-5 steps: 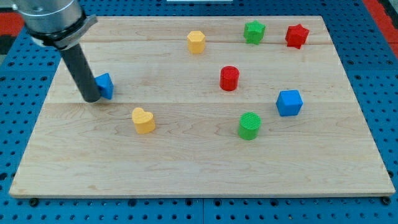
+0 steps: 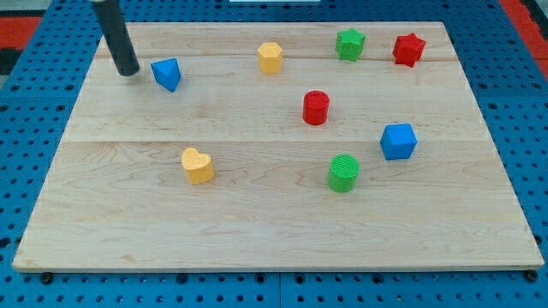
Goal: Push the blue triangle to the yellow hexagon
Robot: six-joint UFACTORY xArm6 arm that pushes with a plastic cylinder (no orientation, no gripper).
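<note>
The blue triangle (image 2: 167, 74) lies on the wooden board near the view's top left. The yellow hexagon (image 2: 270, 57) lies to its right, near the top middle, with a wide gap between them. My tip (image 2: 128, 71) rests on the board just left of the blue triangle, a small gap apart from it. The dark rod rises from the tip toward the view's top left.
A yellow heart (image 2: 198, 165) lies below the triangle. A red cylinder (image 2: 316, 108), a green cylinder (image 2: 343, 173) and a blue cube (image 2: 398, 141) lie at the middle right. A green star (image 2: 349, 44) and a red star (image 2: 408, 50) lie at the top right.
The blue triangle has moved up and to the right, closer to the yellow hexagon. My tip has moved up the board and now stands apart from the triangle's left side.
</note>
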